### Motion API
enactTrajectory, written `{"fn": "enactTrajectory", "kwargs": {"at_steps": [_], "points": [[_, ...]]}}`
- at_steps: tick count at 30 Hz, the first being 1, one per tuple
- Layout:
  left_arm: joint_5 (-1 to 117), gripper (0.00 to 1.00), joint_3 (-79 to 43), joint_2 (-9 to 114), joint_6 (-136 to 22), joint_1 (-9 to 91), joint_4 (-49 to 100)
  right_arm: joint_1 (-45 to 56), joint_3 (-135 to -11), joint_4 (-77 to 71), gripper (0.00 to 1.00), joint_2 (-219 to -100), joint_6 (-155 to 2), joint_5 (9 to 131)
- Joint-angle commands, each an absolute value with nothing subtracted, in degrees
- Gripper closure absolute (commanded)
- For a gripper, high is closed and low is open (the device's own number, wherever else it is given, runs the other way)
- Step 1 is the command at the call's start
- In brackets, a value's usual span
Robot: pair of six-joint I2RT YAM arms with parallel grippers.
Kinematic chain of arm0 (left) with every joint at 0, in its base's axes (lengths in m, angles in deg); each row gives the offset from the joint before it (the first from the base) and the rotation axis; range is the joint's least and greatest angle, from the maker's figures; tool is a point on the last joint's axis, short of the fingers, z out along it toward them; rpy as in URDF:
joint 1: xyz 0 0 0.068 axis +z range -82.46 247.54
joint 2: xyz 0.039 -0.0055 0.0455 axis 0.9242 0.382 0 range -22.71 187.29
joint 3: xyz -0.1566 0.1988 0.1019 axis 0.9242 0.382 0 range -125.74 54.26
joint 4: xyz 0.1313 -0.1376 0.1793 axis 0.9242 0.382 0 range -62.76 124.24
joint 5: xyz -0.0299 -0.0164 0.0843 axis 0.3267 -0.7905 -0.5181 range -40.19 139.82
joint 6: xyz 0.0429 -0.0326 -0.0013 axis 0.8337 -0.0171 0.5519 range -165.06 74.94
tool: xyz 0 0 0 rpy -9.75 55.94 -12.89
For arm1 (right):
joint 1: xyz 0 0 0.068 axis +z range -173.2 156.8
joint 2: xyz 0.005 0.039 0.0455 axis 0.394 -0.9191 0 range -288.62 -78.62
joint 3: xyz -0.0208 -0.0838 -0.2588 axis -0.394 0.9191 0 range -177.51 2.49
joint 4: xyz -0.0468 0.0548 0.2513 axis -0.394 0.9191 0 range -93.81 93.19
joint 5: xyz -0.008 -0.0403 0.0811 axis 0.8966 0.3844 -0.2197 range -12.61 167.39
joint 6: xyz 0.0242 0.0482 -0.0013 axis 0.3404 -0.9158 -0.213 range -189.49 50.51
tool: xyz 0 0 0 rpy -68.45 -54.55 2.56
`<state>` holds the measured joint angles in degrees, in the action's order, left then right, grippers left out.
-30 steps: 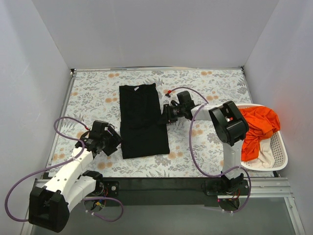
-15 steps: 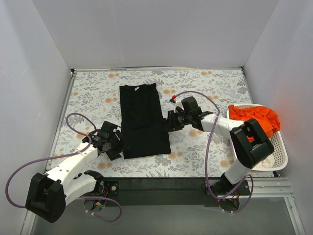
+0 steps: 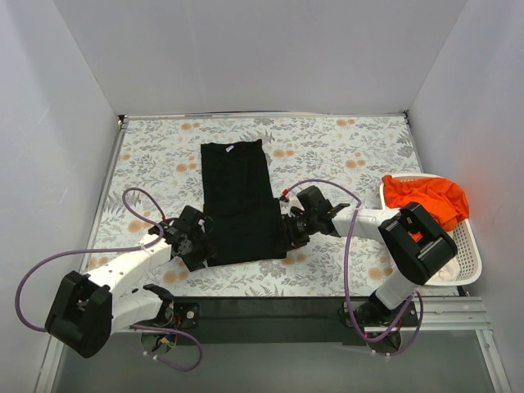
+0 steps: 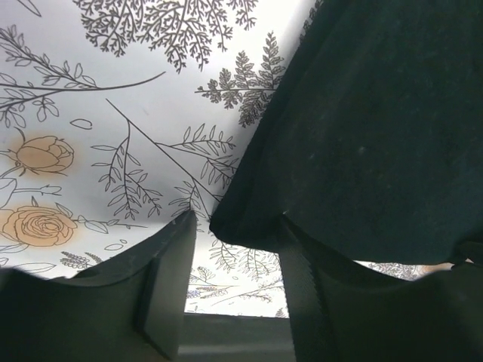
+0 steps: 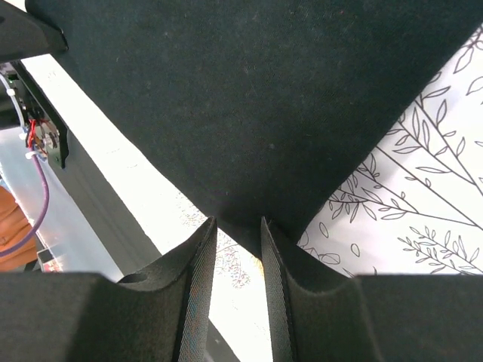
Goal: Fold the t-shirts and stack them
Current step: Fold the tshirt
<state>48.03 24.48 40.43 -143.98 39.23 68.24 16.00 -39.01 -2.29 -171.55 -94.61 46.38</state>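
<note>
A black t-shirt (image 3: 240, 201) lies folded into a long strip on the flowered table, collar at the far end. My left gripper (image 3: 201, 246) sits at its near-left corner. In the left wrist view the jaws stand apart with the corner of the black t-shirt (image 4: 362, 136) at their tips, around my left gripper (image 4: 235, 226). My right gripper (image 3: 290, 232) is at the near-right corner. Its jaws stand narrowly apart, and the tip of the black t-shirt (image 5: 249, 98) dips into my right gripper (image 5: 238, 226). An orange t-shirt (image 3: 430, 201) lies in the basket.
A white slatted basket (image 3: 468, 246) stands at the right edge of the table, next to the right arm's elbow. The flowered tablecloth (image 3: 155, 164) covers the table up to grey walls on three sides. A black rail (image 3: 270, 307) runs along the near edge.
The left gripper moved right to the shirt's near-left corner and narrowed its jaws. The right gripper slid along the shirt's right edge to the near-right corner. The shirt has not moved.
</note>
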Motion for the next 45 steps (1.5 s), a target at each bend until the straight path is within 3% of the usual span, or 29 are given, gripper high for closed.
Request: {"fn": "enactTrajectory", "kwargs": {"at_steps": [1,7,12,16,22,28,42,45], "points": [[45.4,0.57,22.6,39.4,-144.6,38.5,70.2,16.2,-38.6,3.4,0.68,-172.1,-93.0,49.9],[48.1,0.62,19.5,32.3,-144.6,37.2,70.8,16.3,-39.0,-3.0,0.68,-166.3,-91.4,42.1],[58.0,0.84,21.7,31.8,-144.3,36.9,61.3,19.6,-43.1,-12.2,0.71,-169.9,-95.7,34.2],[57.7,0.93,23.9,36.5,-144.7,36.9,58.8,24.7,-48.7,-16.5,0.8,-176.3,-97.0,32.7],[54.7,0.93,29.6,41.5,-151.4,37.0,58.8,27.0,-53.8,-18.7,0.93,-186.8,-98.8,29.7],[50.5,0.89,34.7,39.4,-154.6,38.6,61.9,24.7,-50.4,-18.7,0.99,-192.9,-100.8,30.8],[48.4,0.89,35.5,36.2,-155.4,40.5,64.0,5.5,-31.5,-18.0,0.99,-180.9,-95.9,29.6],[48.4,0.86,34.7,35.2,-155.1,40.5,64.5,2.8,-28.8,-11.9,0.99,-177.2,-93.1,31.8]]}}
